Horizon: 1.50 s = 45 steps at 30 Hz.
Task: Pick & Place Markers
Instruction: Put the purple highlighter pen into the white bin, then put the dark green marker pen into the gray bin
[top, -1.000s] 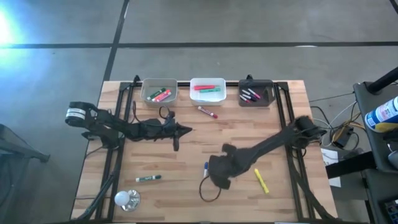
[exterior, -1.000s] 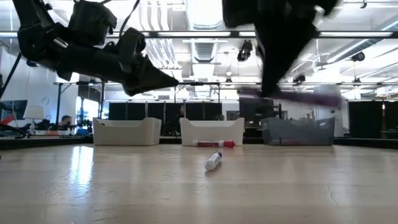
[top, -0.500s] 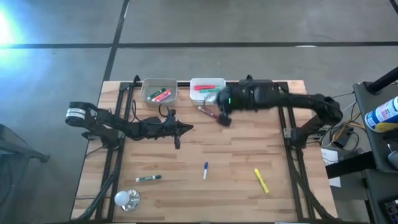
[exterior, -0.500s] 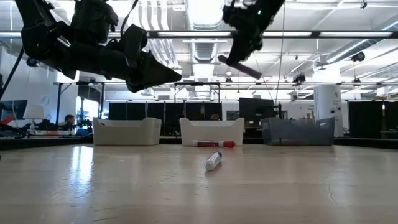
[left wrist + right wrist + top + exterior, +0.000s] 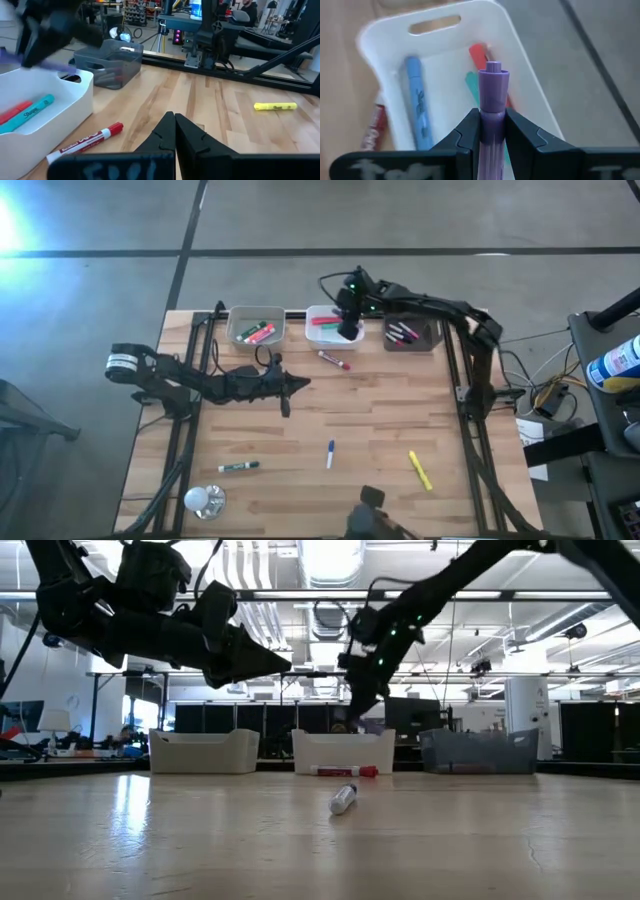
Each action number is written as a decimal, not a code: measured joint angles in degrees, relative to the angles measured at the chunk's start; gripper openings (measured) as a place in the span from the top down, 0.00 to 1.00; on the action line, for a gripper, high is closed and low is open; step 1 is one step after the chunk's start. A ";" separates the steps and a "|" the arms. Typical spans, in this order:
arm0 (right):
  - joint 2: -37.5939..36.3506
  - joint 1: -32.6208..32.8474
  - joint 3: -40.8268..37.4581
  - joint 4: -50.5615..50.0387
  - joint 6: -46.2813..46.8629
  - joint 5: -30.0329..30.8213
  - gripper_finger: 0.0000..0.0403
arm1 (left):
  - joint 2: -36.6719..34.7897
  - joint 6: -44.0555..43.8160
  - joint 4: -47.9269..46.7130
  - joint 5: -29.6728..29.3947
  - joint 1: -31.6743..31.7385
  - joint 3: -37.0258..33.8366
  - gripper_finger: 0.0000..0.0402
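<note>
On the table's left side, the left gripper hovers with its fingers pressed shut, holding nothing. Loose markers lie on the wood: green, red, blue and yellow. Farther right, at the back edge, the right gripper clamps a purple marker above the white bin, which holds more markers.

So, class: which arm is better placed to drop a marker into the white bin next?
The right. Its claw is shut on a purple marker and hangs above the white bin. The left claw is shut, holds nothing and sits over the table's left middle.
</note>
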 joint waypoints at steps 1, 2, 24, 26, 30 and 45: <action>1.49 -0.21 1.07 -0.77 -0.52 0.00 0.84 | 0.00 0.07 0.01 0.02 -0.01 0.00 1.00; 2.83 -0.29 2.09 -1.47 -1.25 -0.01 0.84 | 0.00 0.23 0.01 0.03 0.01 0.00 1.00; 12.58 0.18 11.12 -4.57 -5.38 -1.69 0.84 | -0.02 2.42 -0.75 0.09 0.50 1.14 1.00; 12.94 0.23 11.12 -4.51 -5.82 -1.84 0.84 | -0.02 2.41 -2.05 0.34 0.50 1.14 1.00; 14.03 0.28 11.03 -4.70 -6.11 -3.67 0.84 | -0.02 2.72 -5.85 2.61 0.75 1.51 1.00; 11.86 1.00 10.87 -5.05 -4.18 -4.05 0.71 | -0.02 -0.58 -30.25 2.40 0.98 11.67 1.00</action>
